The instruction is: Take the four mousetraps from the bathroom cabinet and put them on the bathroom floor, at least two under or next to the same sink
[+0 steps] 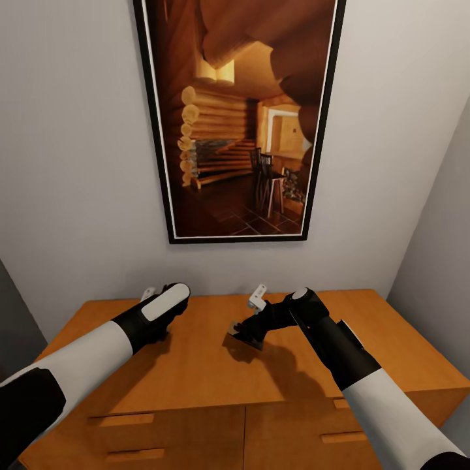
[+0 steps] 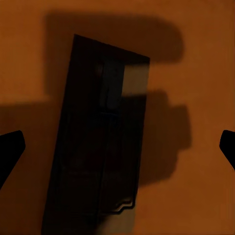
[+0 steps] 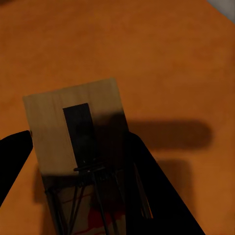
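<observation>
Between the fingers of the right gripper (image 3: 81, 161) sits one mousetrap (image 3: 78, 132), a flat pale-wood slab with a dark plate and wire parts; the two dark fingers (image 3: 147, 181) press against its long edges, grasping it. In the head view this mousetrap (image 1: 245, 334) hangs just above the cabinet (image 1: 196, 365), casting a shadow on the orange-brown top.

A second mousetrap (image 2: 98, 147) lies flat on the cabinet top below the left gripper (image 2: 117, 147), dark in the shadow of the arm. It sits in the gap between the two fingertips (image 2: 10, 152), which stand wide apart at either side and touch nothing, so the left fingers are released. In the head view the left gripper (image 1: 156, 310) is lowered over the back part of the top, hiding that trap.

So two mousetraps can be counted, one per gripper. The cabinet front shows drawers with slim bar handles (image 1: 127, 418), four handles visible in part. Behind the cabinet, on the grey wall, hangs one framed picture (image 1: 238, 117) of a log-cabin interior. A small white part (image 1: 258, 297) stands near the right wrist; what it is cannot be told.
</observation>
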You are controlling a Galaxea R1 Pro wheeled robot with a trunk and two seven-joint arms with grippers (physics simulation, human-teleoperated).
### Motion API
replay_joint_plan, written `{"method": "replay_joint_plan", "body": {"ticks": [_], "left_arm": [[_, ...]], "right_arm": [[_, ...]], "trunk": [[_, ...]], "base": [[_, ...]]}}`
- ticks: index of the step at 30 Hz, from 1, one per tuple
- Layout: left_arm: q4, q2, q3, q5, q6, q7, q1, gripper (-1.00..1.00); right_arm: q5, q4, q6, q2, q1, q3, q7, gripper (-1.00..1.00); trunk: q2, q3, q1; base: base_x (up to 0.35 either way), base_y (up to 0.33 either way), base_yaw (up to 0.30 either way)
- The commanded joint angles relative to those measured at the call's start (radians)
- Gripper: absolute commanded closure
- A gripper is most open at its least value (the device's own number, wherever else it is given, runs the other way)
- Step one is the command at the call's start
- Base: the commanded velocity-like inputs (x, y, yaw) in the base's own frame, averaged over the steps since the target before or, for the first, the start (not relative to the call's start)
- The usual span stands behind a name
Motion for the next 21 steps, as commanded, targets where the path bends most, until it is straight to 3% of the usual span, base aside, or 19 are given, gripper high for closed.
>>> {"method": "replay_joint_plan", "body": {"ticks": [1, 8, 21], "left_arm": [[0.003, 0.002, -0.005, 0.003, -0.001, 0.002, 0.006, -1.0], [0.018, 0.0, -0.006, 0.003, -0.001, 0.002, 0.007, -1.0], [0.028, 0.002, -0.006, 0.003, -0.001, 0.003, 0.007, -1.0]], "right_arm": [[0.01, -0.002, 0.002, 0.0, -0.001, 0.001, 0.008, 1.0], [0.009, -0.002, 0.002, 0.0, -0.001, 0.001, 0.008, 1.0], [0.009, -0.001, 0.002, 0.0, -0.001, 0.001, 0.008, 1.0]], "trunk": [[-0.001, -0.002, 0.0], [-0.043, -0.02, 0.023], [-0.043, -0.02, 0.023]], "base": [[0.0, 0.0, 0.0], [0.0, 0.0, 0.0], [0.0, 0.0, 0.0]]}}
